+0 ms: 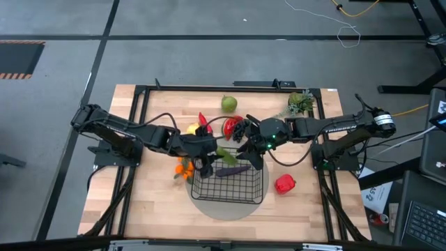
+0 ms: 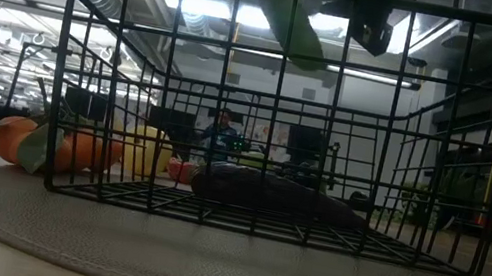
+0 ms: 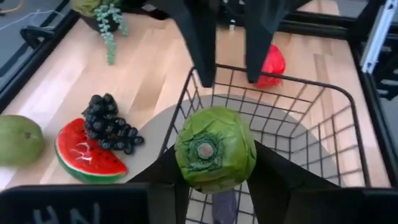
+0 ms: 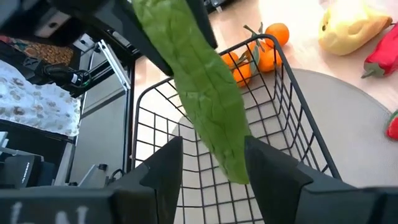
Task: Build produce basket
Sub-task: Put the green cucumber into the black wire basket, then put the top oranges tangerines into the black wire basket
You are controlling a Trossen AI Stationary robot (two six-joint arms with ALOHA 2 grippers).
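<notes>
Honestly, the risk I see is a fumbled pass right above the basket (image 1: 233, 185). The cucumber (image 4: 205, 93) hangs at a slant over the basket's open top, with only its upper end in the left gripper (image 1: 203, 159). Its lower tip hangs at the right gripper (image 4: 212, 142) fingers. If the left one lets go before the right has closed, the cucumber probably drops. It's long and tilted, so it could hit the wire rim and bounce out onto the table (image 1: 160, 209) instead of landing inside. And if the right fingers close on that tapered tip alone, I'd guess it could squirt out or swing.

Left gripper: pinched onto the cucumber, one dark finger on each side of it in the left wrist view. Right gripper: part open, at the tip. The left-hand pad in the right wrist view isn't touching yet; I can't tell if the other one actually is.

The basket sits on a grey round mat (image 1: 209, 206) toward the table edge nearest the low camera, and an eggplant (image 1: 233, 169) already lies on its floor. The oranges (image 1: 183, 169) are just outside its left wall, and a red pepper (image 1: 284, 184) is off to its right.
</notes>
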